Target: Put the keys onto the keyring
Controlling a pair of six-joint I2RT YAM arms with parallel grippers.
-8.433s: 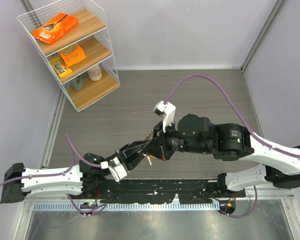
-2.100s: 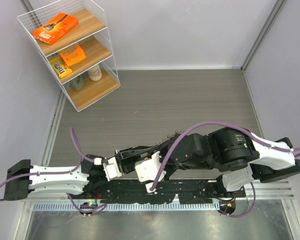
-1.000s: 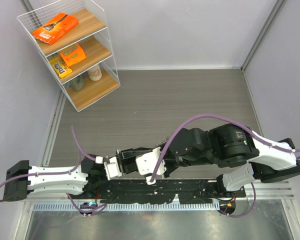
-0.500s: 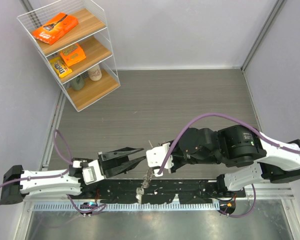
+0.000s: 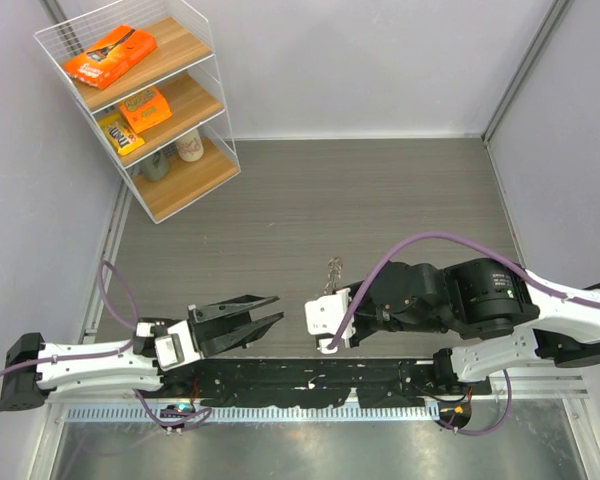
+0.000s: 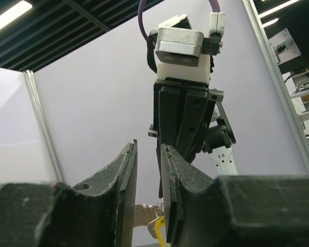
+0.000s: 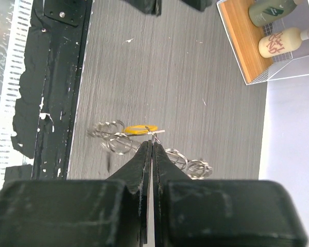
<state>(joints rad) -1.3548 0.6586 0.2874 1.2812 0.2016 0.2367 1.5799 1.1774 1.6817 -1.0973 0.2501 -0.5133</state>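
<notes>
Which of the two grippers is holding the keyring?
The right gripper: its jaws are shut on the keyring, which hangs to both sides. The left gripper stands open and empty.

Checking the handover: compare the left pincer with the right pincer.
The left pincer stands slightly open and empty; the right pincer is shut on the keyring. The left pincer tilts upward; the right pincer points down at the table. Both have dark fingers.
</notes>
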